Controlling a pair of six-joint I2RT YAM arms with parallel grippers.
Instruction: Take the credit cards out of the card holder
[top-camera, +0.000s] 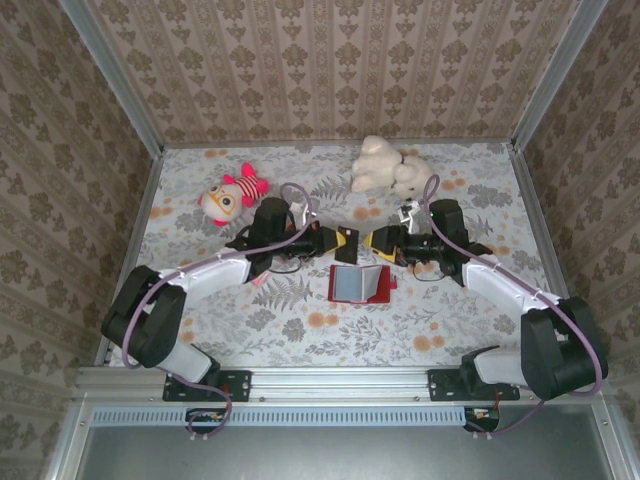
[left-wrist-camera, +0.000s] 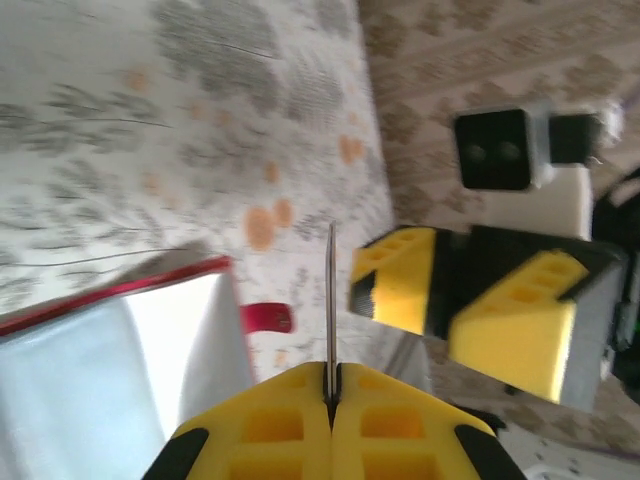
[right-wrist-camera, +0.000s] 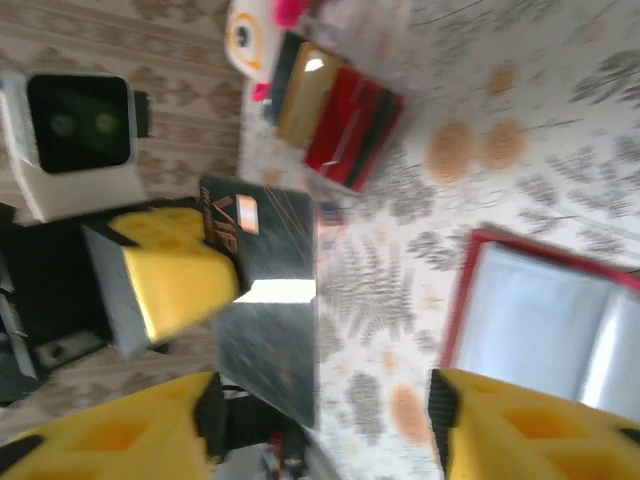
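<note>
Left gripper (left-wrist-camera: 330, 390): jaws pressed together on a card (right-wrist-camera: 265, 300). In the left wrist view the card is edge-on, a thin upright line rising from between the yellow fingers.
Card: dark, with gold lettering on its upper part. It is held above the table (top-camera: 450, 320), left of centre in the right wrist view, and is out of the wallet (top-camera: 355, 285).
Right gripper (right-wrist-camera: 325, 405): jaws wide apart, with one yellow finger at the lower left and one at the lower right of its own wrist view. The card stands in front of the gap. Whether it touches either finger cannot be determined.
Gripper relation: in the top view the two grippers face each other tip to tip at the centre of the frame, just above the wallet.
Wallet: red, lying open and flat on the table, just below the two grippers in the top view. The inner pockets are grey-blue. Whether any card is in them cannot be determined.
Clear box (right-wrist-camera: 335, 115): red and tan contents, on the table near the top centre of the right wrist view.
Pink toy (top-camera: 232, 195): upper left of the table in the top view.
White toy (top-camera: 390, 168): at the far edge of the table, upper centre of the top view.
</note>
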